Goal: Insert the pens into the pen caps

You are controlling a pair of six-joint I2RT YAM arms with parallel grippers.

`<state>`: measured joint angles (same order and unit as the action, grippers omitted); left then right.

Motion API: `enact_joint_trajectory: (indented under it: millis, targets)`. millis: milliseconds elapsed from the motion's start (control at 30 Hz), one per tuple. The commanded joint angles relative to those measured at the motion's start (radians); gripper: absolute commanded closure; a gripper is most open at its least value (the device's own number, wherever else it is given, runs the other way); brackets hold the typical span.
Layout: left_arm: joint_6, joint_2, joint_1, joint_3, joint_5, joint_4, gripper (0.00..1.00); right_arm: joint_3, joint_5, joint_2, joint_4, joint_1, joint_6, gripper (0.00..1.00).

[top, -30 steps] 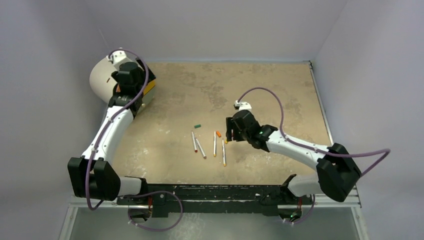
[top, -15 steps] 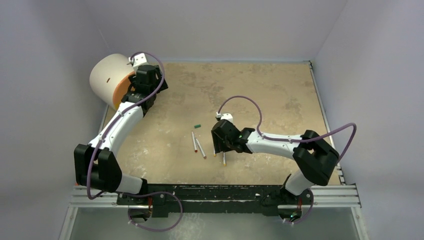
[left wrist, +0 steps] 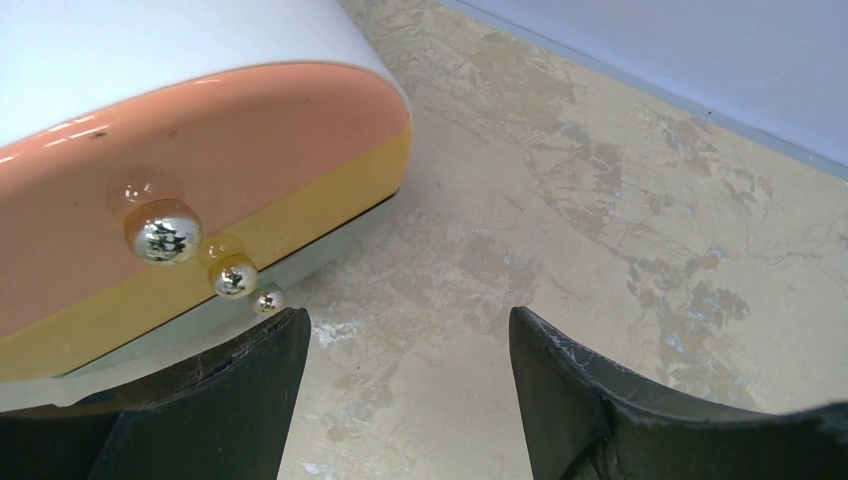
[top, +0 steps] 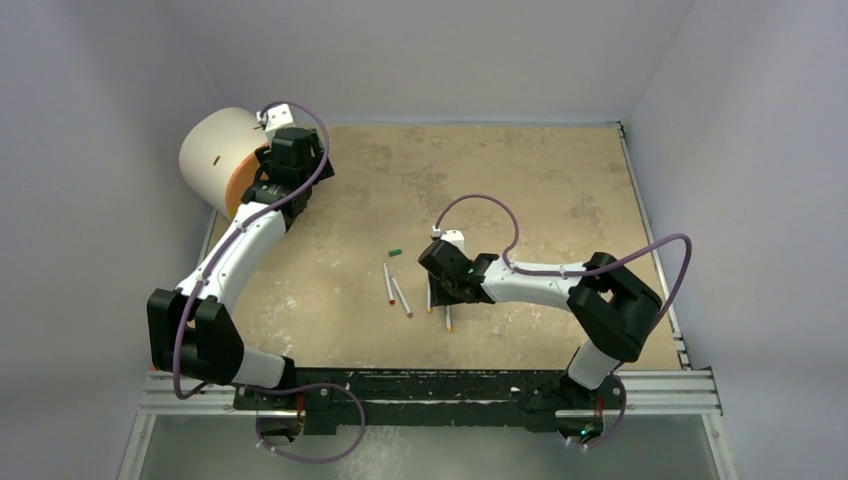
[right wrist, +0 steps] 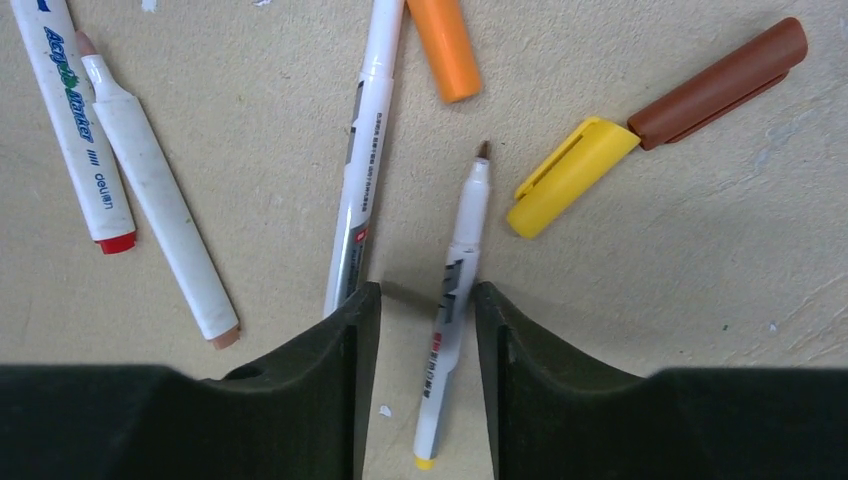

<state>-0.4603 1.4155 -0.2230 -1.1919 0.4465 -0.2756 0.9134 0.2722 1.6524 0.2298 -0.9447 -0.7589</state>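
The right tool (right wrist: pixel 425 300) was lowered to the desk (right wrist: pixel 650 300) with its jaws part-way apart, one on each side of the brown-tipped pen (right wrist: pixel 466 225). A gap showed on one side of that barrel, the other finger stood just beside it, and the pen lay flat, not lifted. Just beside it lay a second pen (right wrist: pixel 360 170), with the orange cap (right wrist: pixel 443 45) close to its far end. The yellow cap (right wrist: pixel 570 178) and the brown cap (right wrist: pixel 715 85) lay end to end, touching, near the brown tip. The red-ended pen (right wrist: pixel 75 130) and the pale-tipped pen (right wrist: pixel 160 205) lay side by side at the far edge of the wrist view. In the overhead view the green cap (top: pixel 395 252) lay apart from the pens, farther from the arm bases. The left tool (left wrist: pixel 405 320) hung wide open with nothing between its jaws, just beside the drum-shaped container (left wrist: pixel 200 130) banded white, peach and yellow at the desk's far left corner.
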Motion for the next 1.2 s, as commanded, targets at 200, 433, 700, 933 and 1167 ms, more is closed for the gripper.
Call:
enact_joint_trajectory:
  millis: [200, 433, 700, 933, 1167]
  targets:
    - [0.035, -0.007, -0.003, -0.074, 0.041, -0.027, 0.28, 0.016, 0.046, -0.013, 0.053, -0.006, -0.059, 0.92]
    - [0.045, 0.001, -0.003, -0.105, 0.042, -0.07, 0.29, 0.033, 0.103, -0.137, 0.061, -0.006, -0.033, 1.0]
    - [0.013, -0.027, 0.006, -0.086, -0.392, 0.053, 0.29, 0.022, 0.104, -0.42, -0.121, 0.087, 0.107, 1.0]
    - [-0.353, -0.066, -0.068, 0.211, -0.932, 0.895, 0.23, -0.017, -0.158, -0.622, -0.489, 0.349, 0.291, 1.0]
    - [-0.501, 0.004, -0.183, 0.231, -1.042, 1.236, 0.22, 0.051, -0.195, -0.651, -0.618, 0.361, 0.358, 1.0]
